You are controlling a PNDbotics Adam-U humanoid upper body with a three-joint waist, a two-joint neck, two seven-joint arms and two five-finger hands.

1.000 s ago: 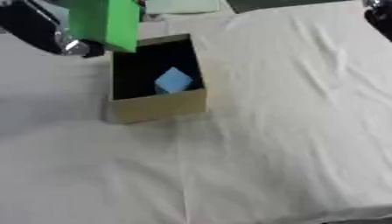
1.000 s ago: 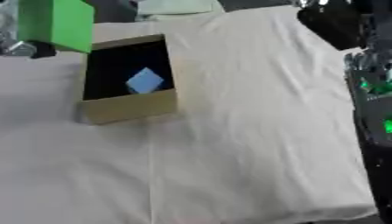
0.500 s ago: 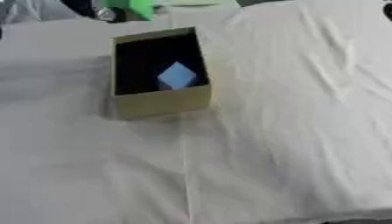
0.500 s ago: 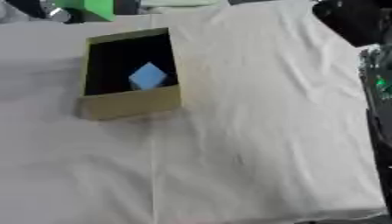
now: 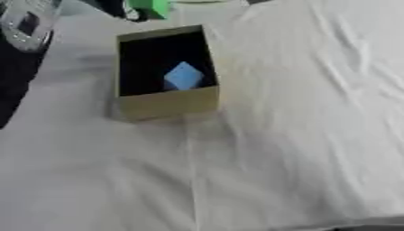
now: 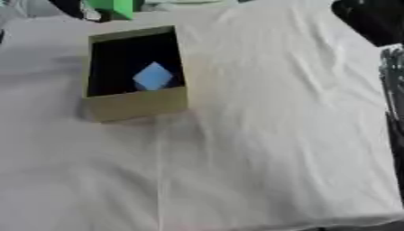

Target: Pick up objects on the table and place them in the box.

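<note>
The white cloth-covered tabletop (image 5: 268, 158) shows nothing loose nearby. Further back, the open tan cardboard box (image 5: 167, 102) already holds a light blue block (image 5: 183, 76). Beyond it the left hand (image 6: 79, 8) seems clamped on a green block (image 6: 113, 7), not yet boxed; the right hand is partly visible at the right edge.

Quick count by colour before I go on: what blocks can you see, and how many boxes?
Blue block: 1, inside the box
Green block: 1, at the top edge beyond the box, with something dark beside it
Box: 1, open, on the white cloth
Total: 3
</note>
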